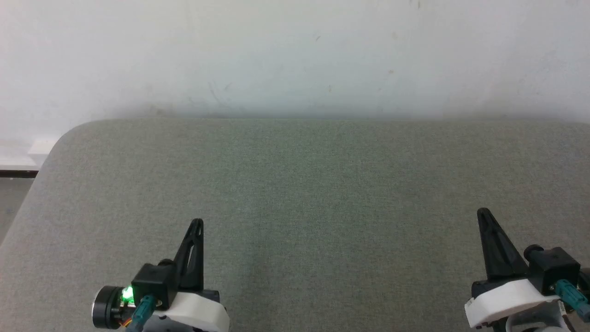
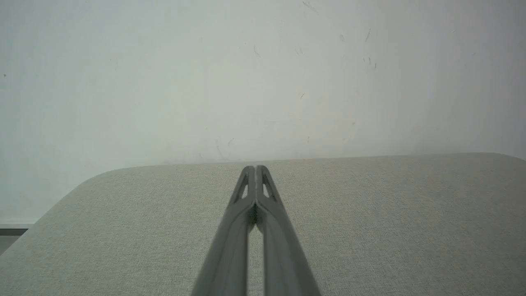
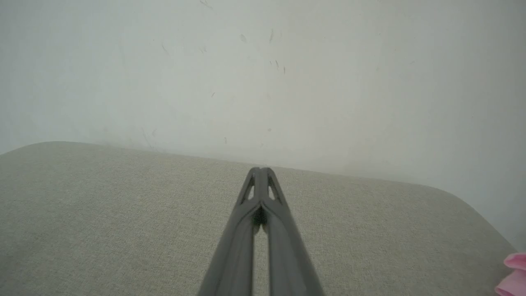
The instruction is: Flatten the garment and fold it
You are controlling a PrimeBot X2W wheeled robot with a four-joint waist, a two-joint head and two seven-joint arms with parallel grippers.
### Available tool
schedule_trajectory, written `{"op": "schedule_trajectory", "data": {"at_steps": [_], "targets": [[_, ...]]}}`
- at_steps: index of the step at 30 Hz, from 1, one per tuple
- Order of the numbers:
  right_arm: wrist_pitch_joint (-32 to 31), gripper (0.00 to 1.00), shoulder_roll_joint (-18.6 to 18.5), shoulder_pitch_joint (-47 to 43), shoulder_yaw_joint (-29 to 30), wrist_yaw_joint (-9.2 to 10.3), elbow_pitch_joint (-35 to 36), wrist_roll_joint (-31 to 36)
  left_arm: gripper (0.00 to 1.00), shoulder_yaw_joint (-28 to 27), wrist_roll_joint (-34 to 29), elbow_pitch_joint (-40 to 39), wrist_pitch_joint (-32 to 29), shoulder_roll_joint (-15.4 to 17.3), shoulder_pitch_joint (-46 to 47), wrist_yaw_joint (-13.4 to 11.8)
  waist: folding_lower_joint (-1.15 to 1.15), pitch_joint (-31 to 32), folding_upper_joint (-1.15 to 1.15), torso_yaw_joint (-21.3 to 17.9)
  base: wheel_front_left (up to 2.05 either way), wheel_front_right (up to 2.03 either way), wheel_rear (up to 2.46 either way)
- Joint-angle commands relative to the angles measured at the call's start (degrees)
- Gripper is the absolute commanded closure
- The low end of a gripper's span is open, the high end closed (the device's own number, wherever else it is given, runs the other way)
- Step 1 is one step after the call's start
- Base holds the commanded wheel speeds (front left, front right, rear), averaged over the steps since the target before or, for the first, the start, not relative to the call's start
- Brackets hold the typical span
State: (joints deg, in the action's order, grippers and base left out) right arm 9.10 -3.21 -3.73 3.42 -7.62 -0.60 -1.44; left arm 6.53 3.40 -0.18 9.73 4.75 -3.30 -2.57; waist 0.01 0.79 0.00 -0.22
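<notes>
A small piece of the light pink garment (image 3: pixel 513 274) peeks in at the lower right edge of the right wrist view, on the table's right end; the rest of it is out of view. My left gripper (image 1: pixel 198 222) is raised over the front left of the grey table, its fingertips (image 2: pixel 255 168) pressed together with nothing between them. My right gripper (image 1: pixel 483 212) sits at the front right, shut too, its fingertips (image 3: pixel 259 169) touching and holding nothing.
The grey fabric-covered table (image 1: pixel 304 184) with rounded corners stands against a white wall (image 1: pixel 295 55). Its left edge drops off to a floor strip and a pale ledge (image 1: pixel 18 159).
</notes>
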Motion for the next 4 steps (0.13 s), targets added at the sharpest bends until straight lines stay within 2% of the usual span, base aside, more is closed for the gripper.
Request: {"op": "schedule_trajectory", "data": {"at_steps": [1, 4], "targets": [[-0.37, 1.0, 0.12, 0.89, -0.19, 0.05, 0.21, 0.49, 1.0, -0.49, -0.53, 0.07, -0.36, -0.25, 0.88, 0.45, 0.0, -0.01, 0.0, 0.0, 0.0, 0.0, 0.0], [-0.58, 1.0, 0.13, 0.96, -0.27, 0.05, 0.22, 0.52, 1.0, -0.64, -0.6, 0.07, -0.59, -0.29, 0.94, 0.5, 0.0, -0.03, 0.0, 0.01, 0.0, 0.0, 0.0]]}}
